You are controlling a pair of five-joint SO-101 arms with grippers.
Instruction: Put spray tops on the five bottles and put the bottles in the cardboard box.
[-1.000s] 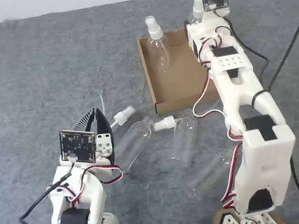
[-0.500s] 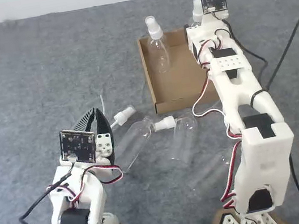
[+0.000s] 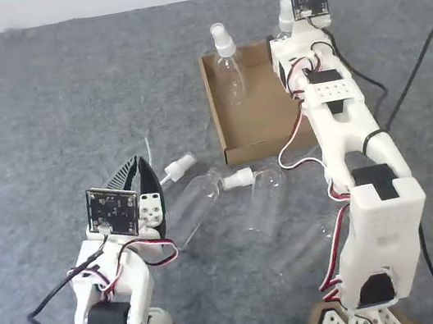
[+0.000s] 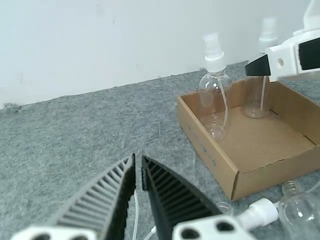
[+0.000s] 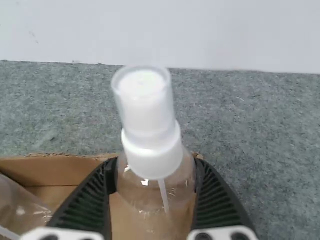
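The table is covered in grey, fuzzy cloth like carpet. The right arm is long, white and blocky, and it stretches from the near edge up over the right side of the box. The left arm is white too and sits folded up by the near left corner of the table.

The cardboard box is brown, flat and low, with an open top. It sits near the far edge of the table.

One clear, round bottle stands in the box's far left corner with a white spray top on. A second clear bottle stands in the far right corner, also with a white top. The right gripper pinches its shoulders between two black ribbed fingers.

Two more clear bottles lie on their sides on the cloth, just in front of the box's near wall. Something that looks like a third one lies beside the right arm.

The left gripper hangs above the cloth near the lying bottles. Its black ribbed fingers are pressed almost together and hold nothing.

Two small white spray tops lie by the lying bottles. It is hard to tell if they are screwed on.
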